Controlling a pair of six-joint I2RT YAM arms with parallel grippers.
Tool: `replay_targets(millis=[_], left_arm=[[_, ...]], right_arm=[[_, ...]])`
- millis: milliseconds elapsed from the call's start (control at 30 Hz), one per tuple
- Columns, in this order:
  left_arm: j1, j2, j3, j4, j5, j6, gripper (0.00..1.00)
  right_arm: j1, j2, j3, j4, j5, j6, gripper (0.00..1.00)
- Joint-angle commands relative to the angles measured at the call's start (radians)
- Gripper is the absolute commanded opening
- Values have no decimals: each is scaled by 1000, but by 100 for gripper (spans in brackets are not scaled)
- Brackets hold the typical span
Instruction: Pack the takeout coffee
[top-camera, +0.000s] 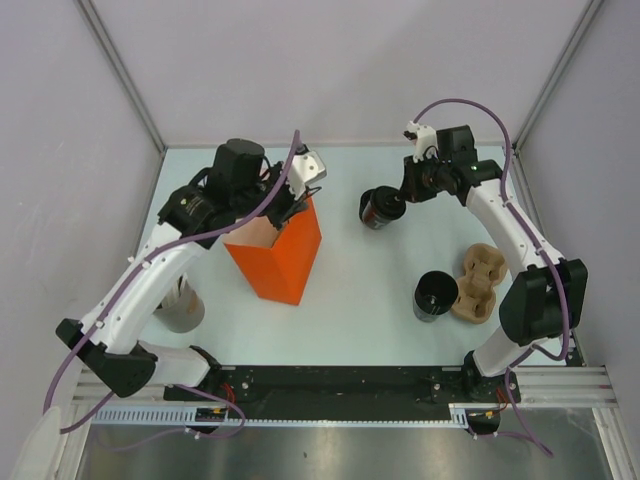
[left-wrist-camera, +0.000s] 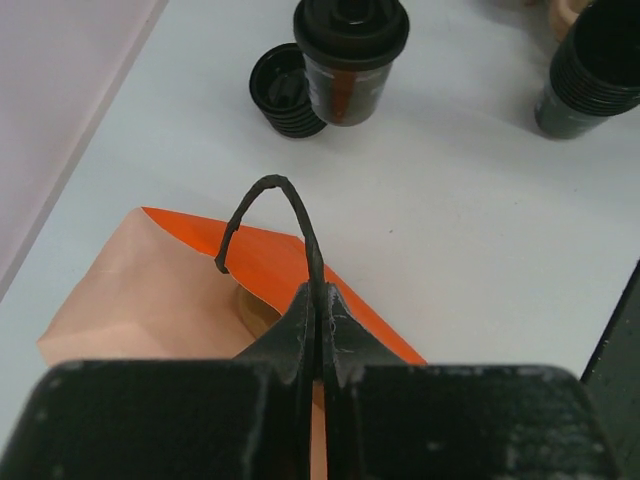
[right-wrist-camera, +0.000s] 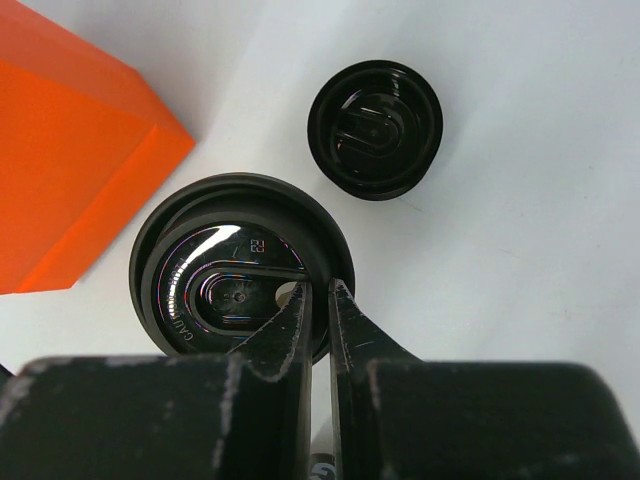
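The left arm rises from its base at the near left corner of the pale table (top-camera: 350, 335), bends along the left edge and reaches in over the middle. The left gripper (left-wrist-camera: 320, 295) points down, its jaws pressed together on the thin black cord handle (left-wrist-camera: 271, 182) of the upright orange paper bag (top-camera: 285, 265), whose mouth is open.

The right arm climbs the right edge, folds near the far edge and turns back toward the centre. The right gripper (right-wrist-camera: 318, 290) has its jaws nearly together, clamped on the rim of the lid of the takeout coffee (right-wrist-camera: 235, 285), a small black paper cup under a round black plastic lid. It hangs from the gripper above the far half of the table, just right of the bag. Its base is clear of the table.

By count there are:
- two arms
- one bag
- one lidded coffee
- one smaller black round piece with ridged sides (left-wrist-camera: 283, 92) just beside the coffee
- one open wide black cup (top-camera: 435, 297) toward the near right
- one brown moulded-pulp cup carrier (top-camera: 478, 285) touching that cup
- one grey cup (top-camera: 182, 312) at the left edge, partly under the left arm
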Motion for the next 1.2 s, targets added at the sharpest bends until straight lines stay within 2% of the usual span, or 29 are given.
replay_targets(millis=[0,467,500,633,667,700,767,800,900,1067,1100,1167], left_arm=[[-25,-25,11,-12,83,-11,0],[-122,16,39,-40,143,-8,2],[-129,21,36,-40,143,-10,12],[-137,22,36,-33,115,-2,40],[-137,21,51,-30,98,0,49],[-137,18,62,-29,85,-2,62],[-137,8,94,-27,31,4,72],[-137,4,105,-26,13,6,85],[-137,-28,133,-12,-70,23,100],[-88,-99,114,33,-152,38,100],[-62,-108,110,52,-167,36,100],[-33,-128,96,77,-192,29,100]], right_arm=[[-13,-50,4,31,-21,4,0],[-43,-60,7,27,-21,-2,0],[-44,-59,7,28,-21,-2,0],[-50,-62,21,17,-24,-8,0],[-50,-62,27,13,-28,-11,0],[-52,-57,40,5,-30,-13,0],[-52,-47,90,-33,-53,-22,0],[-53,-30,115,-54,-63,-25,0],[-50,9,249,-143,-82,-40,0],[-52,136,568,-357,-139,-66,0],[-52,160,704,-390,-152,-71,0],[-50,240,849,-487,-221,-66,0]])
